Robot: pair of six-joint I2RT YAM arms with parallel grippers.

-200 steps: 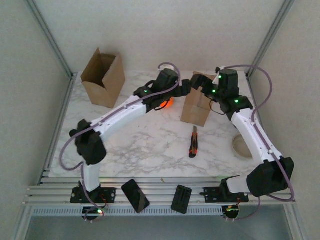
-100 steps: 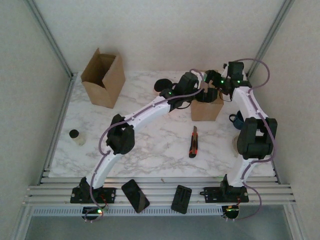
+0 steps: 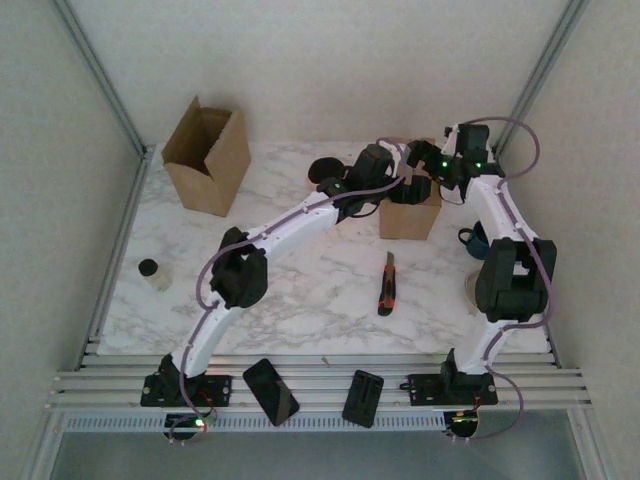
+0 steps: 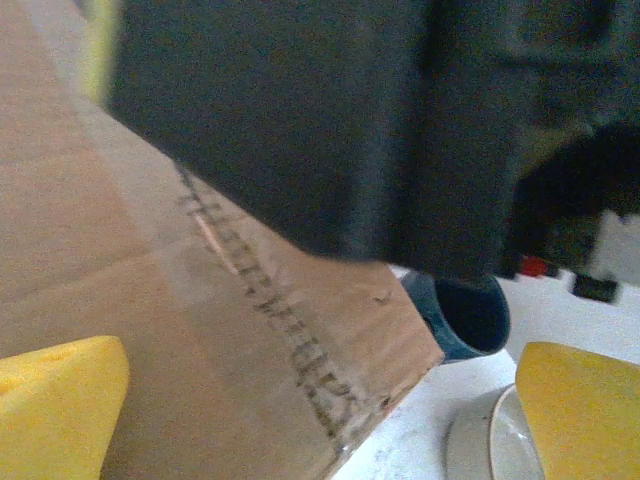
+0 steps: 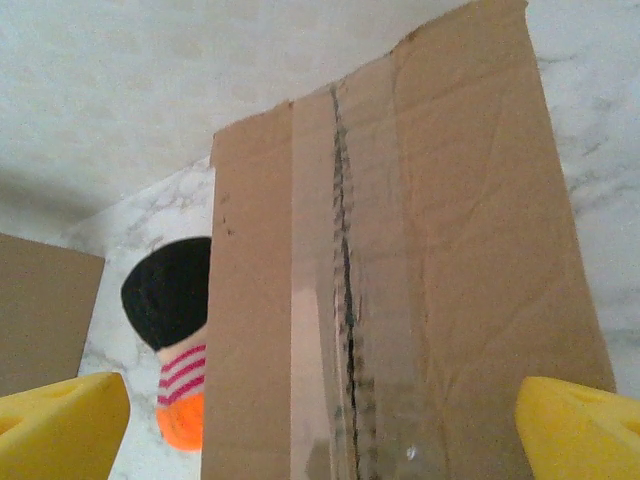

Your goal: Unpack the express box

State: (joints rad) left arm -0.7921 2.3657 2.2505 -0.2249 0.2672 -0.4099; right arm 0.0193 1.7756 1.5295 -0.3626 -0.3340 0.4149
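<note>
Find brown taped cardboard box (image 3: 408, 212) at back right of white marble desk (image 3: 300, 285). With left hand (image 4: 320, 410) & right hand (image 5: 320, 430) both spread open at its tape seam (image 5: 345, 300), pinch cardboard each side, pull apart slow w/o tipping.

Brown taped express box (image 3: 407, 212), upright

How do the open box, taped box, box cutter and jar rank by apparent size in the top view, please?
1. open box
2. taped box, partly hidden
3. box cutter
4. jar
</note>
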